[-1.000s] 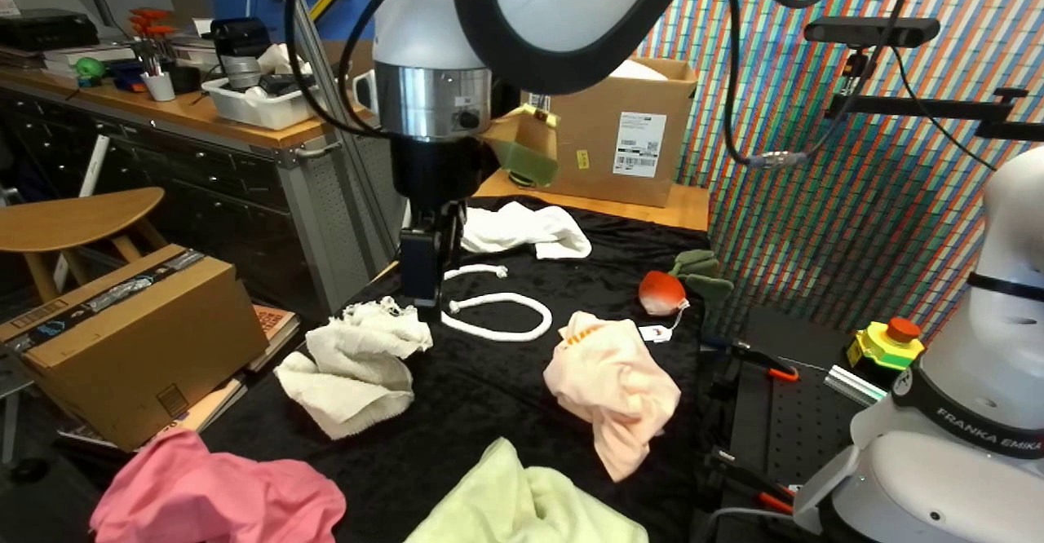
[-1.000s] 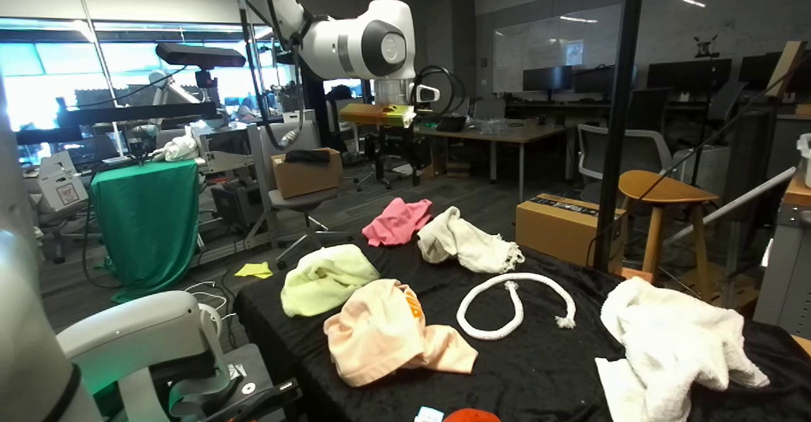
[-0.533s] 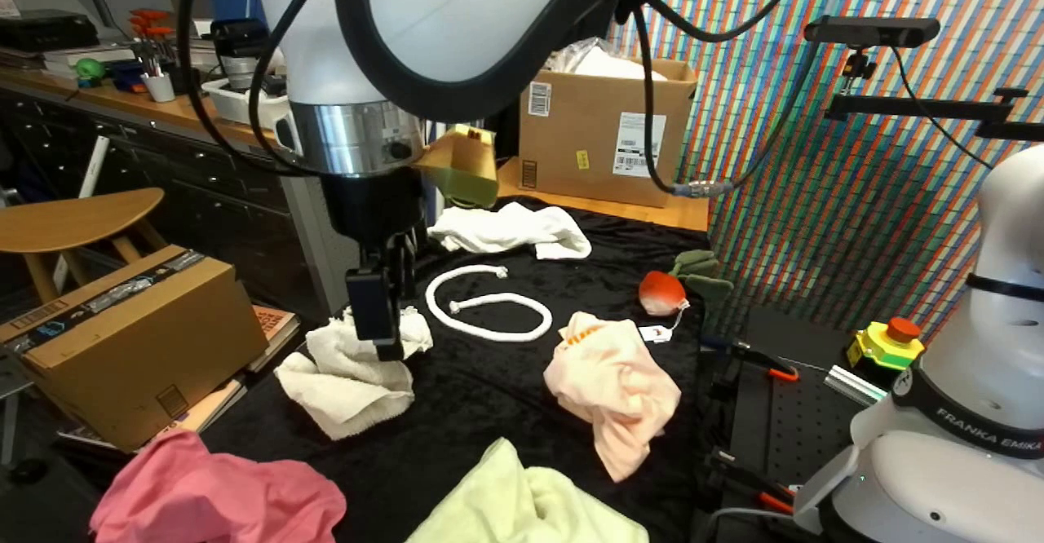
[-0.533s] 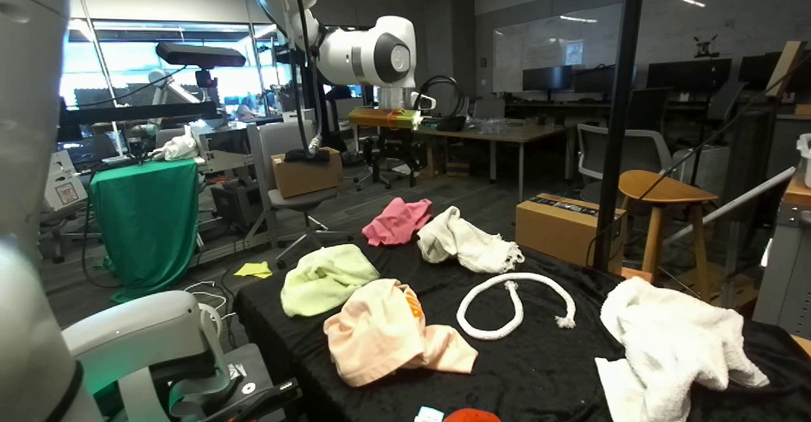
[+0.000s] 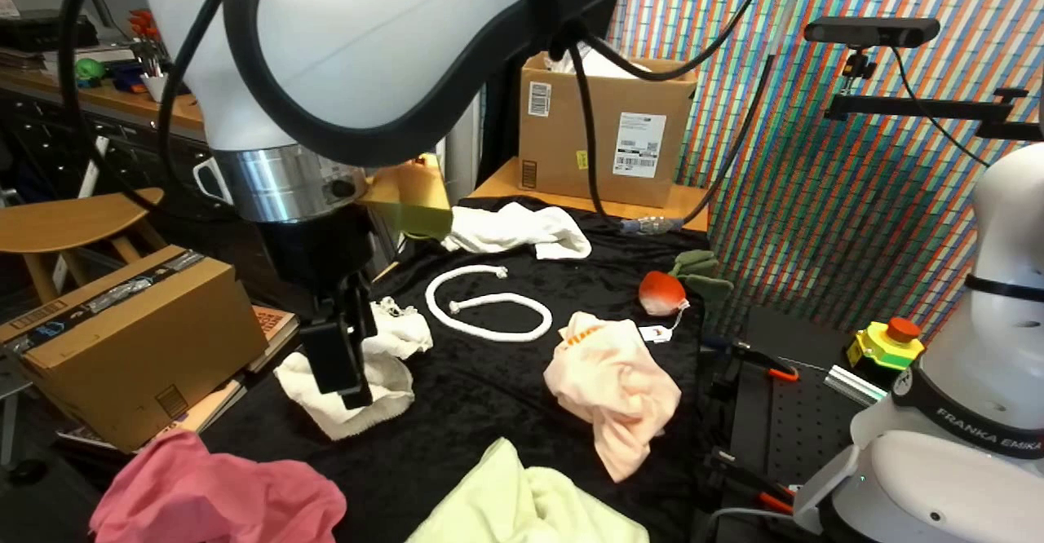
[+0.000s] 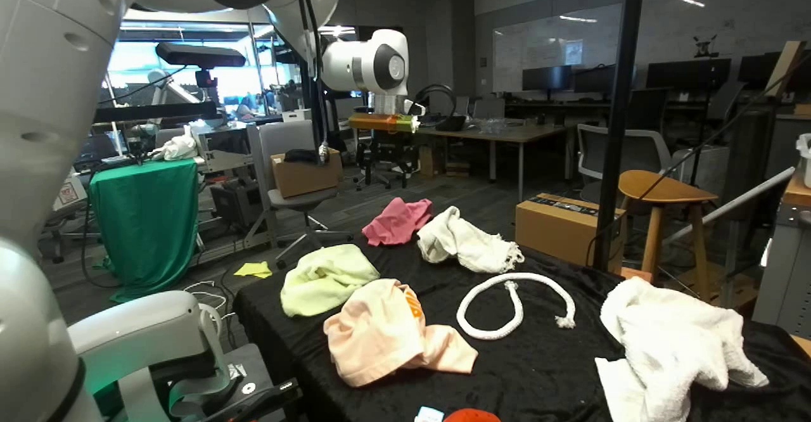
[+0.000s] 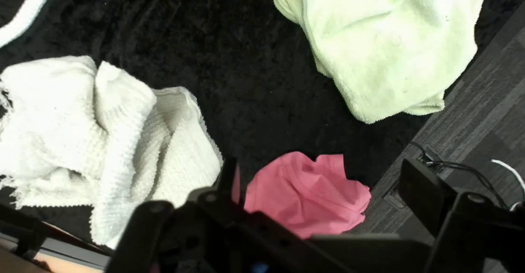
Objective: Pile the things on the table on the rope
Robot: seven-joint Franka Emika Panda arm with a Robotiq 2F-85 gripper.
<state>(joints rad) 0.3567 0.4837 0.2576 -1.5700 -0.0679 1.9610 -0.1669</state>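
Since the earlier frames the jaws have swung toward the pink cloth (image 7: 305, 195), standing spread with it showing below, between them; fringed off-white cloth (image 7: 112, 142) and yellow-green cloth (image 7: 389, 51) lie near, under them; rope (image 6: 526, 277), peach cloth (image 6: 383, 336) and white rag (image 6: 681, 346) lie farther out on the counter (image 6: 538, 374)

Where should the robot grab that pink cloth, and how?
I'd pinch a raised fold near the middle of the pink cloth, coming straight down from above. It lies crumpled in a heap that sticks up in both exterior views, so there should be something to squeeze. Nothing lies on top of it, and the tool stands open, probably wide enough to straddle a fold.
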